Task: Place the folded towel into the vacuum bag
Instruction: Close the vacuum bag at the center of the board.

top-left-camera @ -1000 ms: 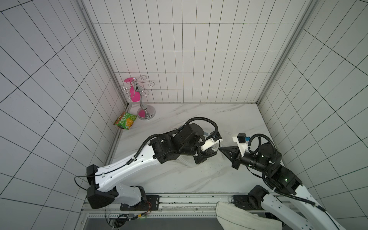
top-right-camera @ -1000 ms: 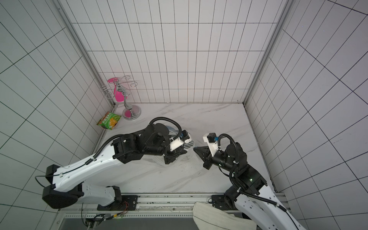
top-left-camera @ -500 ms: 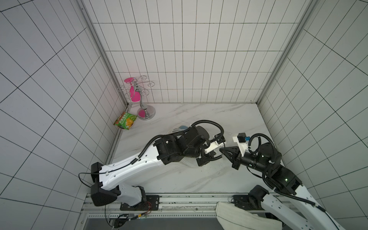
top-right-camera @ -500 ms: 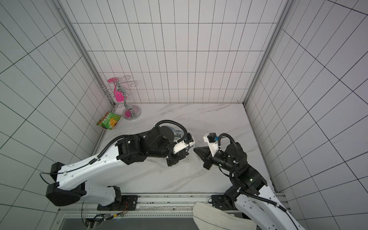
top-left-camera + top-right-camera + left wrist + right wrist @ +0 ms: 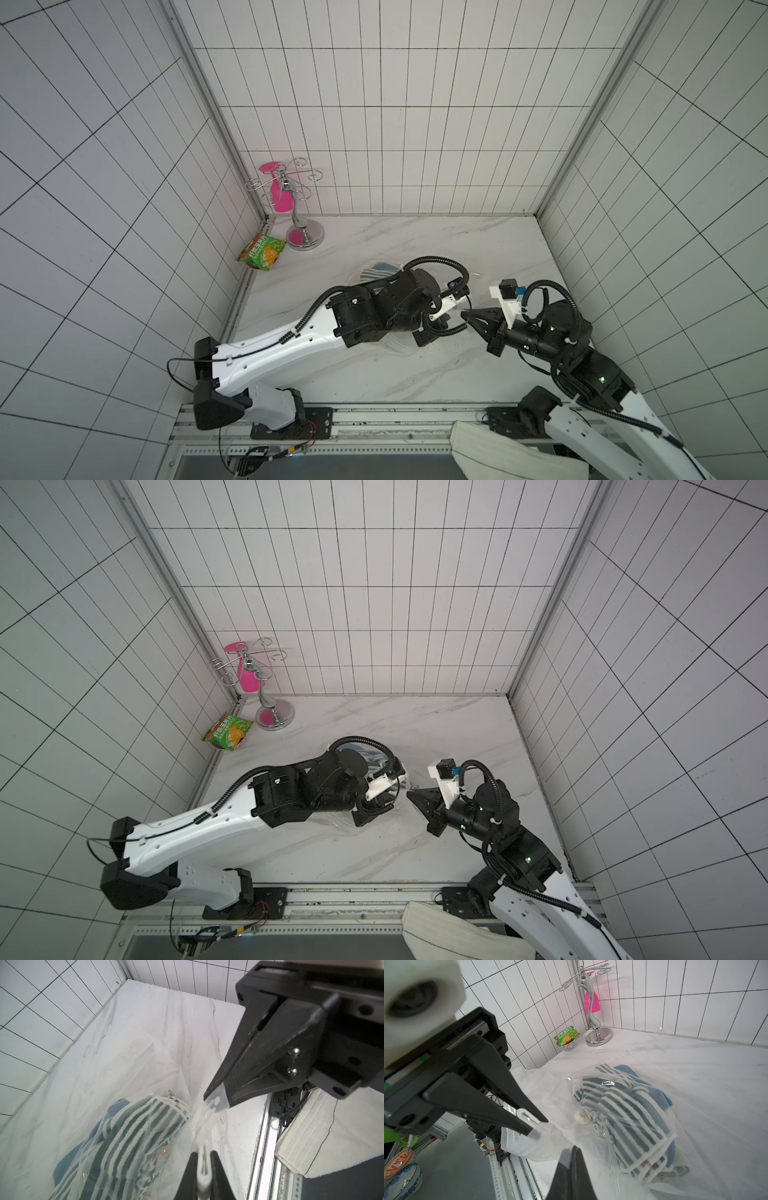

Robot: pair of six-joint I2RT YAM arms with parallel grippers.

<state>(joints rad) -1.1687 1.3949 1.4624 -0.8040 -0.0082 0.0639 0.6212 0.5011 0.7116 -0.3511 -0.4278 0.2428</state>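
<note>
The vacuum bag point(image 5: 708, 1105) lies crinkled on the marble table with the folded towel point(image 5: 623, 1105), green-and-white striped over blue, inside it. Its round white valve point(image 5: 581, 1116) sits beside the towel. My left gripper point(image 5: 204, 1159) is shut on a white slider clip point(image 5: 527, 1115) at the bag's zip edge. My right gripper point(image 5: 574, 1152) is shut on the bag's clear plastic edge, tip to tip with the left one. In both top views the left gripper point(image 5: 451, 320) point(image 5: 397, 796) and the right gripper point(image 5: 469, 316) point(image 5: 412, 794) nearly meet, and the left arm hides most of the towel point(image 5: 376, 272).
A green snack packet point(image 5: 262, 251) and a chrome stand point(image 5: 305, 232) with a pink piece stand in the back left corner. A white cloth point(image 5: 511, 453) hangs over the front rail. Patterned bowls point(image 5: 402, 1167) sit below the table's front edge.
My left arm has barely moved; its gripper is still near the right gripper's tip. The right arm has held still.
</note>
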